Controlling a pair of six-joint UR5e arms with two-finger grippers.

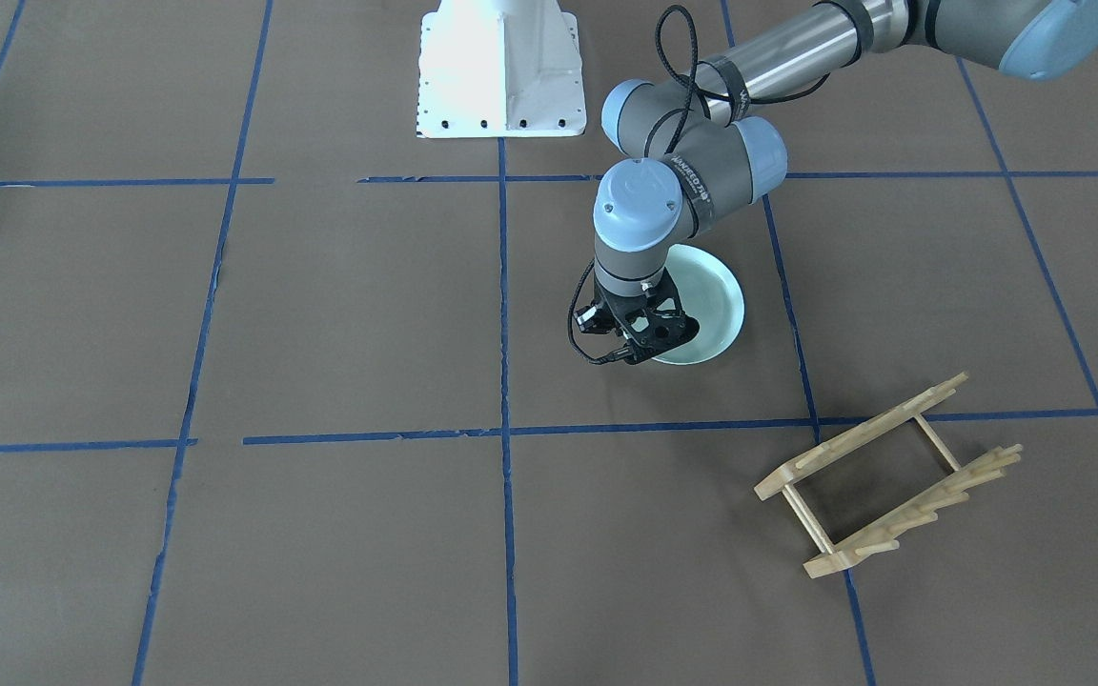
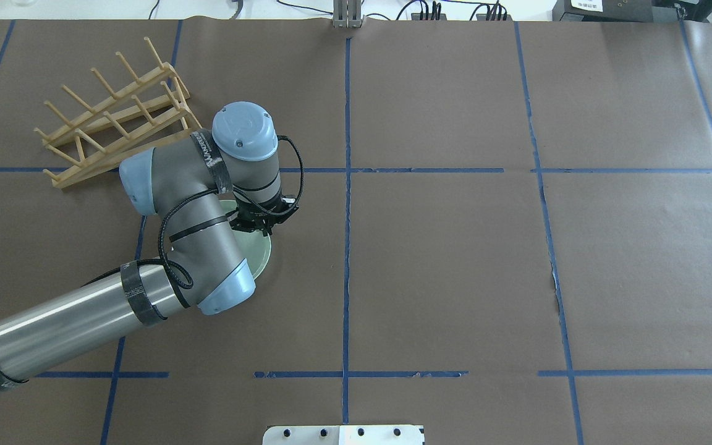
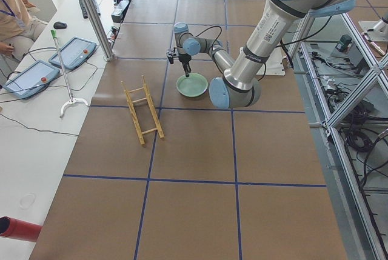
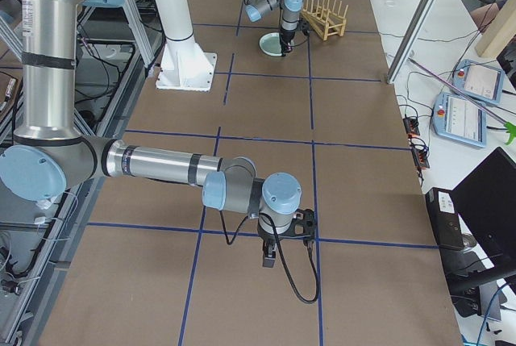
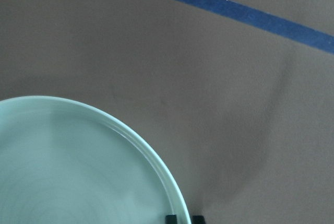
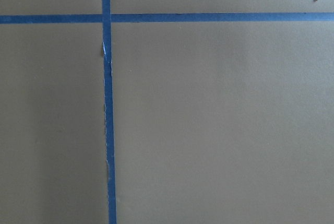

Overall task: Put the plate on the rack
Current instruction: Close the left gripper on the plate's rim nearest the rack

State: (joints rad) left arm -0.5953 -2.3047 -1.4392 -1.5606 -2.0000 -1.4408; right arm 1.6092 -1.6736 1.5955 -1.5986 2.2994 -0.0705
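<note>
The pale mint-green plate (image 1: 713, 297) lies on the brown table near the left arm; it also shows in the overhead view (image 2: 257, 253) and fills the lower left of the left wrist view (image 5: 78, 166). My left gripper (image 1: 656, 351) points down at the plate's edge. In the left wrist view its two dark fingertips (image 5: 170, 217) stand close together astride the raised rim, shut on it. The light-wood rack (image 1: 892, 476) stands apart on the table, beyond the plate (image 2: 115, 120). My right gripper (image 4: 302, 223) shows only in the exterior right view, far from both; I cannot tell its state.
The white robot base (image 1: 501, 71) stands at the table's near edge. Blue tape lines (image 6: 107, 104) cross the brown paper. The left arm's elbow (image 2: 207, 247) hangs over part of the plate. Operator pendants (image 3: 36, 75) lie on a side bench.
</note>
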